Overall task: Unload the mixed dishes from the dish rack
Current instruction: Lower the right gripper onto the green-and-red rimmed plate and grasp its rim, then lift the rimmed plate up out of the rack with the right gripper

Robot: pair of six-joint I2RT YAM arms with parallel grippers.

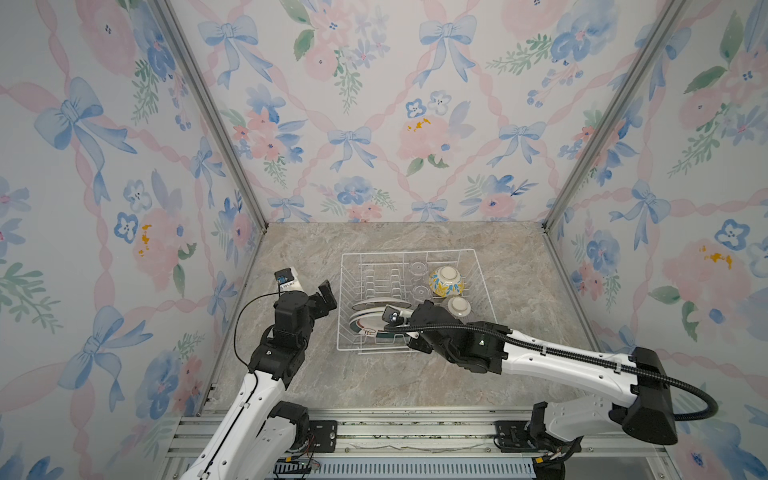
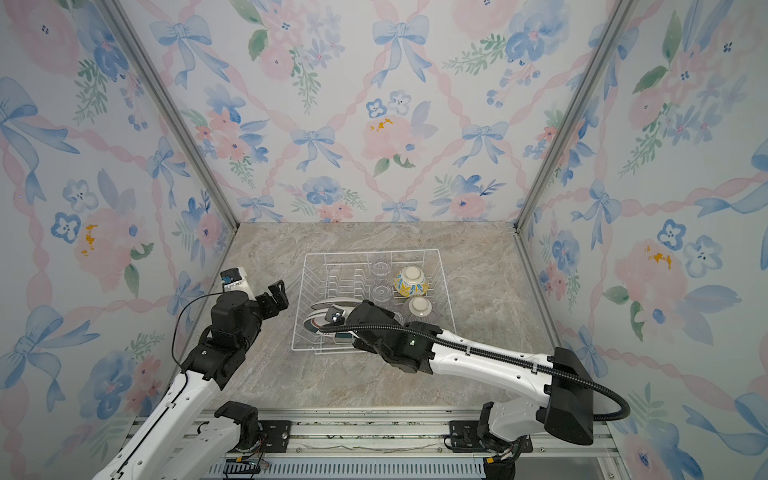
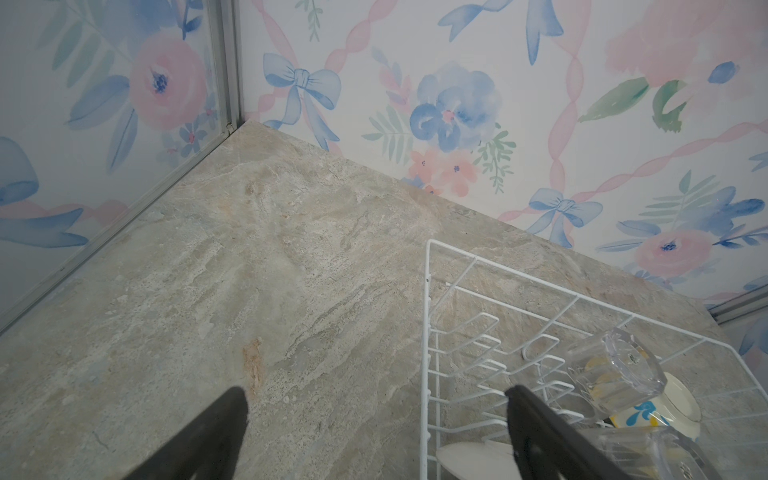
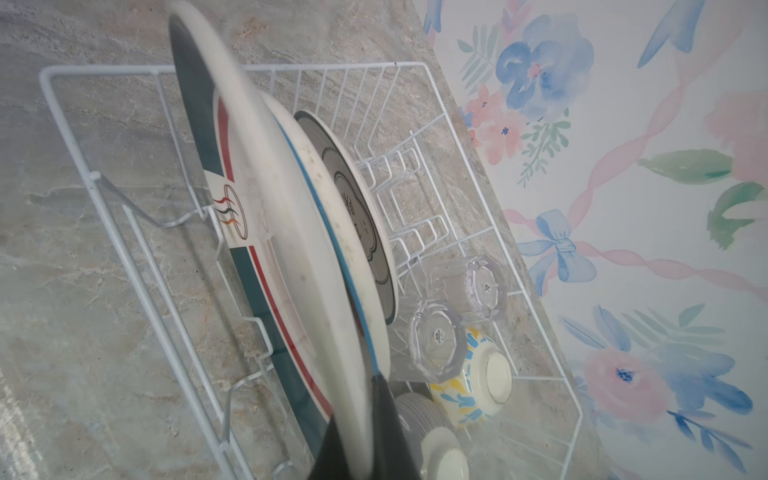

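Right gripper (image 4: 365, 424): pinched on the near rim of the round white plate with dark rim band (image 4: 282, 216).
Plate: on edge in white wire dish rack (image 4: 66, 108), apparently slotted.
Left gripper (image 3: 374, 432): spread, beside rack.

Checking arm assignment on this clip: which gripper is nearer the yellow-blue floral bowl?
Right. The right gripper is inside the dish rack, shut on a plate near the yellow-blue floral bowl. The left gripper hovers open outside the rack's opposite side.
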